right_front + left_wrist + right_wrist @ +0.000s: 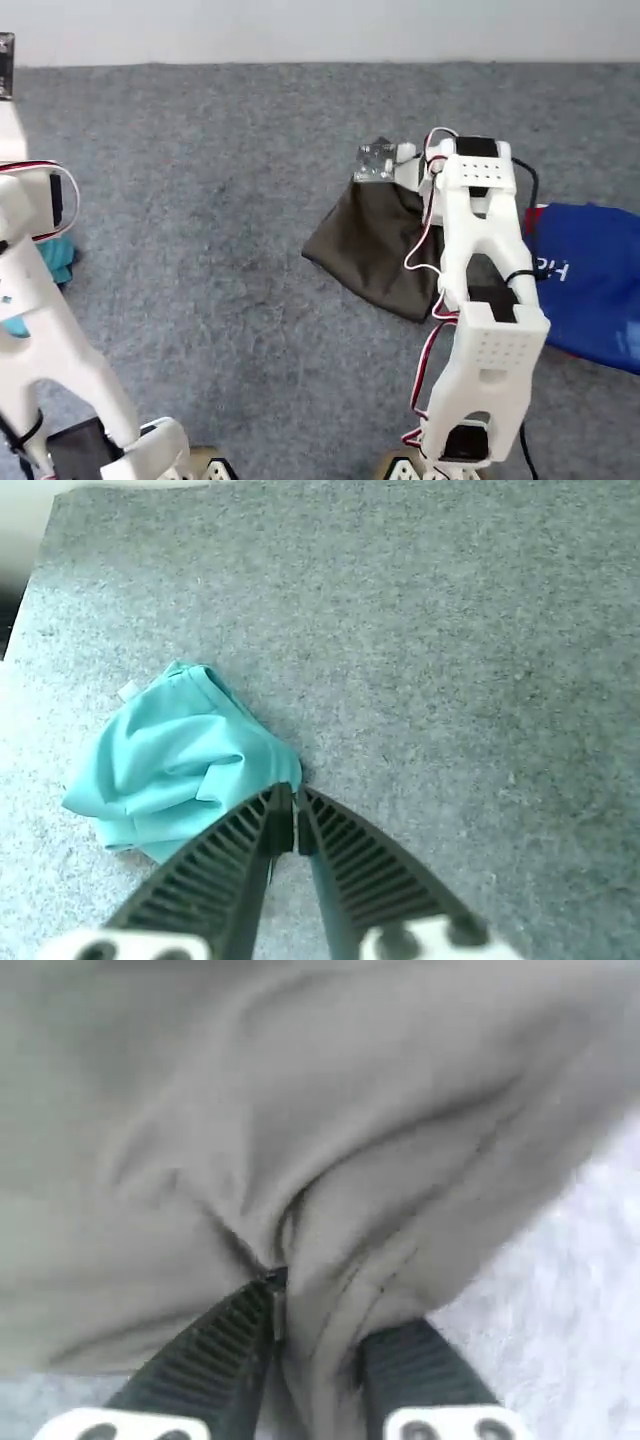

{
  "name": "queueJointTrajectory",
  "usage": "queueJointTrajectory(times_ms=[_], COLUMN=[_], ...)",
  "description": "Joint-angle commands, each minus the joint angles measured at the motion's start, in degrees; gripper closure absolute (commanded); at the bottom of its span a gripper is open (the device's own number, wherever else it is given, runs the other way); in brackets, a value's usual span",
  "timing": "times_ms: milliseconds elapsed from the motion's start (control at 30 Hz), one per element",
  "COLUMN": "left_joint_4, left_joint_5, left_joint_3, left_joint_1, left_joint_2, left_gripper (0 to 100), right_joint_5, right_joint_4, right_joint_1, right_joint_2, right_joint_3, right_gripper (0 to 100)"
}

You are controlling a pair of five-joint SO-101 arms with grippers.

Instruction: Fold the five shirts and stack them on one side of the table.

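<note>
Right tool (318, 1305) pinches a fold of the brown shirt (370, 240), lying toward three o'clock on the desk (200, 200). Held by one bunched fold, it may crumple or slip when pulled.

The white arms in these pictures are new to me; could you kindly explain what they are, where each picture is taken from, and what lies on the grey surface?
They are two small robot arms, each ending in a two-fingered gripper. The high view looks down over the grey table; the other two pictures come from cameras on the arms' wrists. Shirts lie there: a teal shirt by the left arm, a dark brown shirt in the middle, a blue shirt over a red one beyond the right arm. The left gripper is shut on nothing, beside the teal shirt. The right gripper pinches a fold of the dark brown shirt.
</note>
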Motion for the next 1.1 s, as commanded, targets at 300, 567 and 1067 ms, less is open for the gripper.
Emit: queueJointTrajectory(times_ms=[300, 567, 1067], left_joint_4=[1.1, 1.1, 1.1], left_joint_5=[-0.1, -0.1, -0.1], left_joint_3=[-0.1, -0.1, -0.1], left_joint_1=[0.0, 0.0, -3.0], left_joint_2=[-1.8, -1.8, -1.8], left_gripper=[98, 98, 98], right_joint_5=[-57.1, -93.8, -115.4], right_joint_4=[6.0, 16.7, 5.9], right_joint_1=[-2.8, -9.1, -7.7], right_joint_2=[-14.5, -16.1, 3.6], right_joint_3=[-3.1, -3.0, -3.0], right_gripper=[68.6, 62.6, 52.2])
